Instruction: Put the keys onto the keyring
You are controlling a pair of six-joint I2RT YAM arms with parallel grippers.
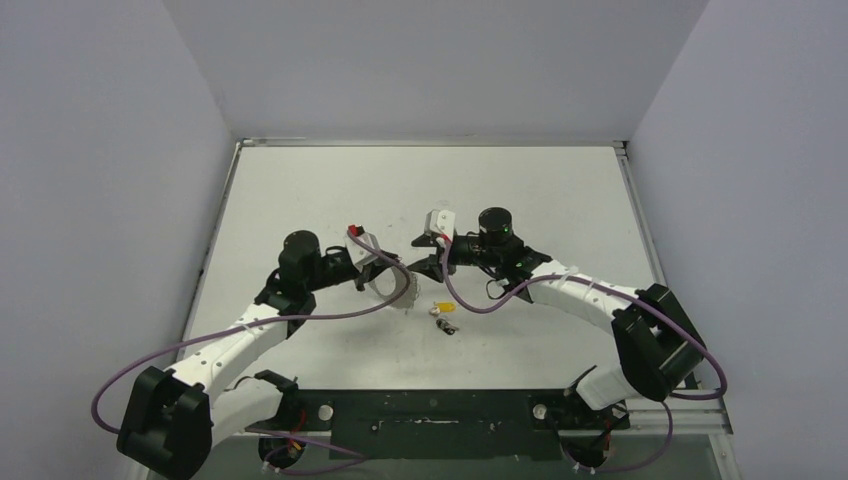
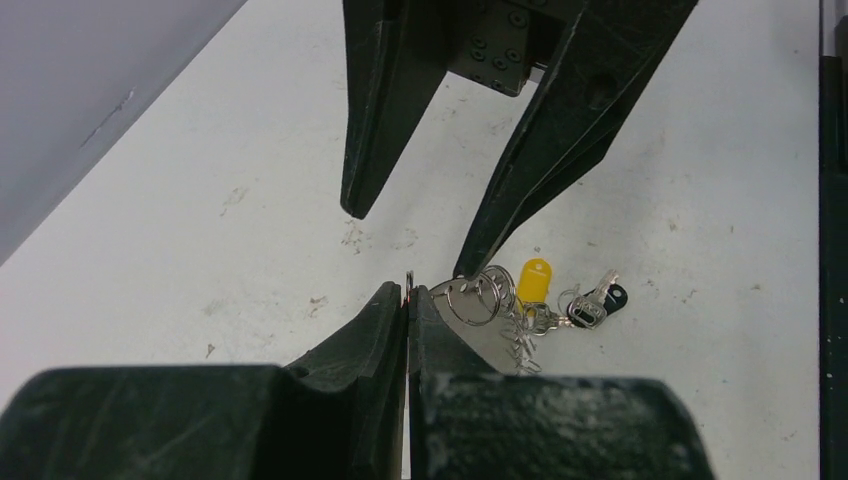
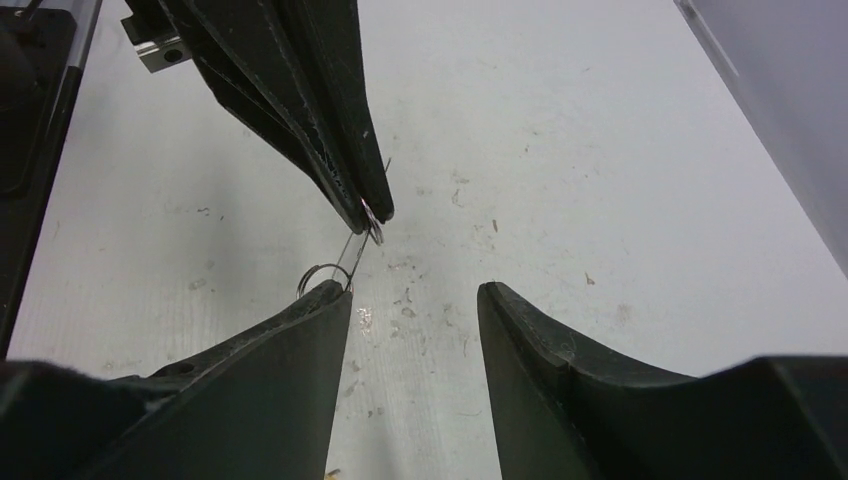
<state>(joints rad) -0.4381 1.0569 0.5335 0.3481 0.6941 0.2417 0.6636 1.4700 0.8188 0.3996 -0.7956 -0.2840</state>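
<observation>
Item: keyring (image 3: 356, 250), a flat grey plate with small wire rings along its edge. One end is pinched between the tips of the left gripper (image 2: 408, 300), whose claw is fully closed on it. The small rings (image 2: 478, 293) hang in the air above the white table (image 2: 250, 200). Item: right gripper (image 3: 415, 292), facing the left one at mid-table. Its claw stands partly open with nothing between the fingers, and one fingertip (image 3: 338, 295) sits right at a small ring. Item: yellow-headed key (image 2: 535, 280) and black-headed key (image 2: 607, 297), lying flat on the table lower than the ring cluster, nearer than both grippers. Whether either key is threaded onto a ring cannot be told.
</observation>
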